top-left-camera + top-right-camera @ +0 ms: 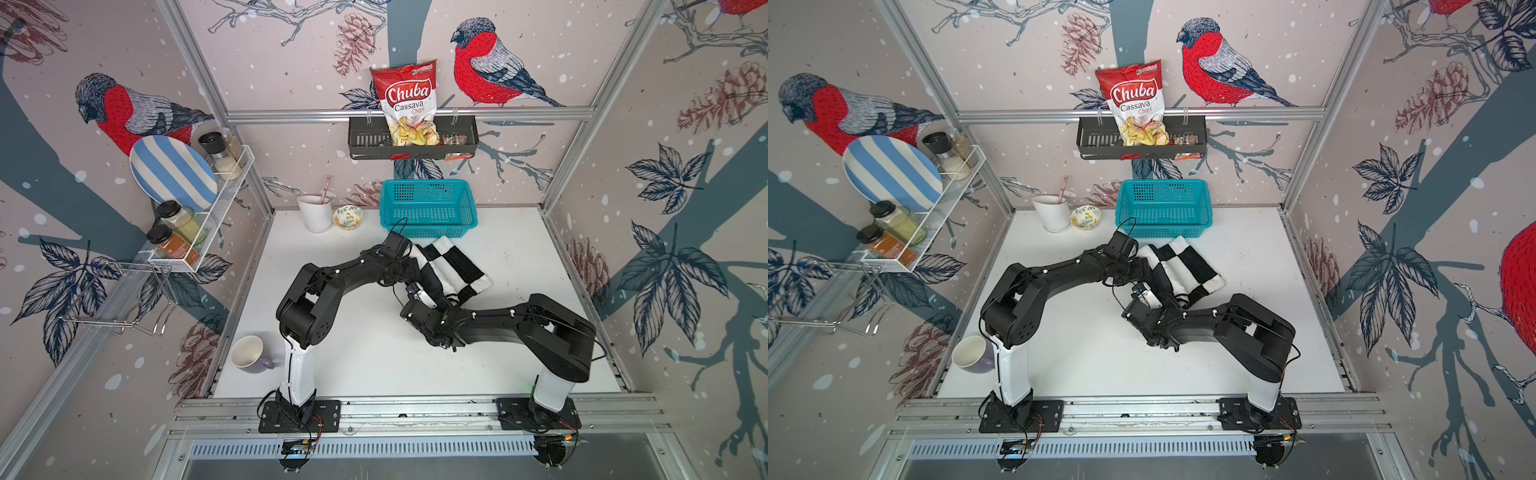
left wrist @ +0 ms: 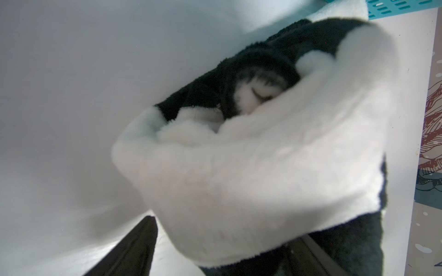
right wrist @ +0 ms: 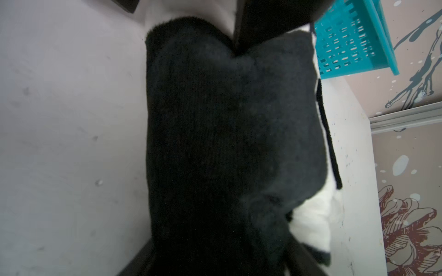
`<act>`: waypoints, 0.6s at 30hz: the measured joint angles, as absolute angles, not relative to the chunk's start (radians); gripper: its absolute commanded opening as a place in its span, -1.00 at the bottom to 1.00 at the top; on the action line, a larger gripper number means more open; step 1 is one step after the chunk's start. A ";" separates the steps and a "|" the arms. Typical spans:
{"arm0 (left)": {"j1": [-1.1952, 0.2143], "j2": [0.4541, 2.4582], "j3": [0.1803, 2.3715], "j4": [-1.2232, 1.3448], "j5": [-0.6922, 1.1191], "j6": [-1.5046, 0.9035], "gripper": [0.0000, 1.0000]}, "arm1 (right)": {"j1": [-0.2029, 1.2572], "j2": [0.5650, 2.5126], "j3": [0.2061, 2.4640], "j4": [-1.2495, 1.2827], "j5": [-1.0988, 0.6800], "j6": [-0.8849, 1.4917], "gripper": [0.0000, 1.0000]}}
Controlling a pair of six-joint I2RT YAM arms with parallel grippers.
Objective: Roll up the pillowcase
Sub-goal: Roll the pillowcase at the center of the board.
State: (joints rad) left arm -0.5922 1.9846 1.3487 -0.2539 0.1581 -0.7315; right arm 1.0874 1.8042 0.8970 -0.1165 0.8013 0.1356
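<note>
- Left wrist view is filled by the rolled end of the pillowcase, black and white layers curling inward, with a dark finger beside it
- The left gripper straddles that end of the roll with its jaws set wide; I cannot tell whether they squeeze the plush or only bracket it
- The right gripper is closing on the other end, with black fabric bunched between its fingers in the right wrist view
- In both top views the pillowcase lies only partly rolled on the white table, a checkered part still flat, slanting from just in front of the teal basket toward the right arm
- A white cup and a small patterned bowl stand left of the basket, well apart from the roll
</note>
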 measured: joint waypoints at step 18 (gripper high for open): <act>-0.478 1.659 1.200 -0.332 0.118 -0.634 0.69 | 1.018 1.639 0.949 -0.128 0.242 0.266 -1.00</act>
State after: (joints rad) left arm -0.4778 1.6588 1.1995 -0.3325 0.1177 -0.6342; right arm 1.0176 1.6386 0.9489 -0.1276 0.2424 0.2657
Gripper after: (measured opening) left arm 0.843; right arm 0.152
